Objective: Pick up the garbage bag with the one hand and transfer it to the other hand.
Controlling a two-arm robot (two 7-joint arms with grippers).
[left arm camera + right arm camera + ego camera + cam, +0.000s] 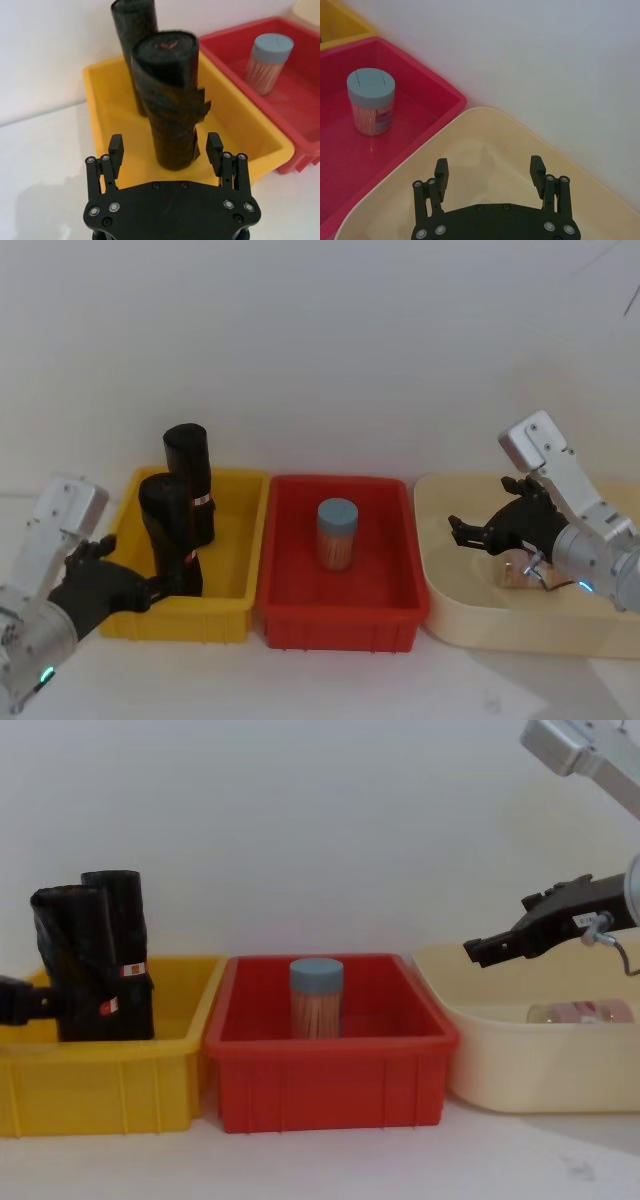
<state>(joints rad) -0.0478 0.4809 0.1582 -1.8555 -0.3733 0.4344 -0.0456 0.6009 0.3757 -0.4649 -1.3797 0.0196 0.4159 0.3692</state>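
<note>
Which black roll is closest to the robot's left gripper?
The front roll in the yellow bin, just ahead of the open left gripper; the other roll stands behind it.

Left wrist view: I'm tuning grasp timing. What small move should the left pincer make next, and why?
Probably nudge the left pincer slightly forward before closing: its open fingers flank the nearer black glossy plastic garbage bag roll, upright in the yellow plastic bin, but the tips barely reach its sides.
</note>
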